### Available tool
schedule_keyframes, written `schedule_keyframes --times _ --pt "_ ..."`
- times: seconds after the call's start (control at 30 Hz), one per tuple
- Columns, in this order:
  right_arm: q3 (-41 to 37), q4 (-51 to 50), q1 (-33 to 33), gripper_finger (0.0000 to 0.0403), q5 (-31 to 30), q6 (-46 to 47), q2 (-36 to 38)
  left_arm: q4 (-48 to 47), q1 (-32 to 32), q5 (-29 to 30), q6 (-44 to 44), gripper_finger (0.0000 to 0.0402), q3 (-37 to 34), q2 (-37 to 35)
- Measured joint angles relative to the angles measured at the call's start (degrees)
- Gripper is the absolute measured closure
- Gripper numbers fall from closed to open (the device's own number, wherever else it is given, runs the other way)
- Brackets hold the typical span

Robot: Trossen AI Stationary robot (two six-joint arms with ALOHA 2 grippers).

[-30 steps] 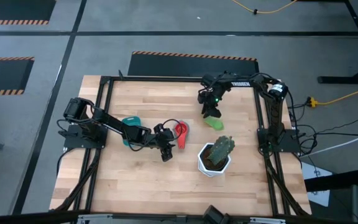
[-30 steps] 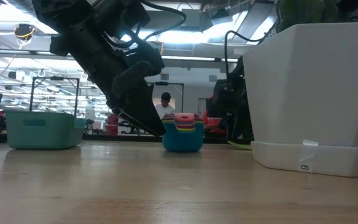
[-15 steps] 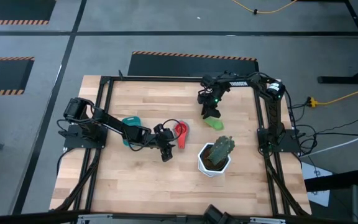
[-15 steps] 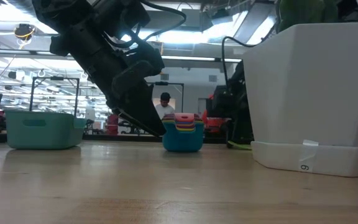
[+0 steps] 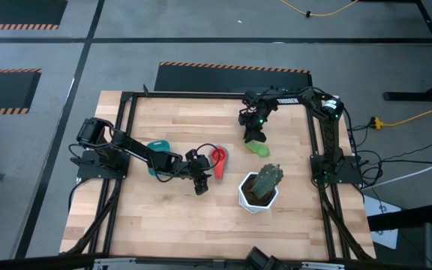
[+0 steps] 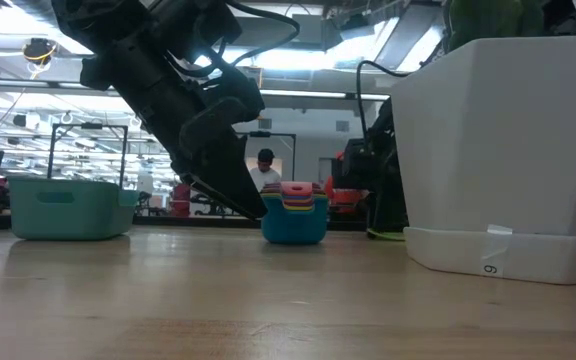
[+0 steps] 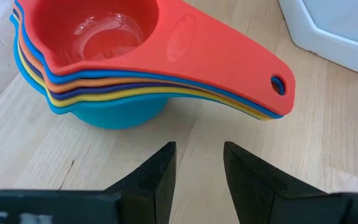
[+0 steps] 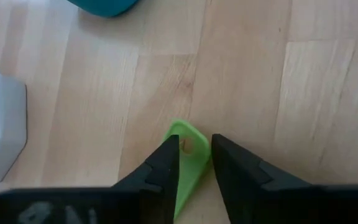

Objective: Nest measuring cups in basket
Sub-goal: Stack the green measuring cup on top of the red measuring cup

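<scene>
A stack of nested measuring cups [image 7: 104, 74], red on top and blue at the bottom, stands on the wooden table, also in the high view [image 5: 218, 158] and the low view [image 6: 295, 214]. My left gripper [image 7: 199, 152] is open and empty on the table's near side of the stack, its fingers low by the table [image 5: 202, 182]. A green measuring cup [image 5: 259, 148] lies on the table farther right. My right gripper [image 5: 255, 135] is closing on its handle. The teal basket [image 5: 158, 153] stands left of the stack, empty as far as it shows. My right gripper has the green cup's handle near its free end [image 8: 188, 138] between its two fingers [image 8: 166, 163]. The fingers come from above, slanting down, and lie along the handle. The cup rests on the table [image 6: 383, 233].
A white hexagonal pot with a green plant [image 5: 259, 190] stands on the near side of the green cup, right of the stack; it fills the right of the low view [image 6: 508, 150]. A black frame [image 5: 201, 96] runs round the table.
</scene>
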State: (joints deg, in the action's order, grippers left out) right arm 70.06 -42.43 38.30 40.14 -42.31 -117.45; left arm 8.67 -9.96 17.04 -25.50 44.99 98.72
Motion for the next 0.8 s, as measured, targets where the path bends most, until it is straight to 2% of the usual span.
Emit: schedule_keyframes --times 0.2,0.6,0.8 --pt "0.0 -0.3 -0.2 0.0323 -0.2 0.0 0.0 0.0 0.0 0.0 0.0 0.0273 0.0 0.0" --pt "-0.2 -4.3 -1.0 0.0327 2.9 -0.1 -0.2 0.0 0.0 0.0 0.0 0.0273 0.0 0.0" --pt "-0.2 -7.4 -1.1 0.0363 3.8 -0.2 -0.2 0.0 0.0 0.0 0.0 0.0273 0.0 0.0"
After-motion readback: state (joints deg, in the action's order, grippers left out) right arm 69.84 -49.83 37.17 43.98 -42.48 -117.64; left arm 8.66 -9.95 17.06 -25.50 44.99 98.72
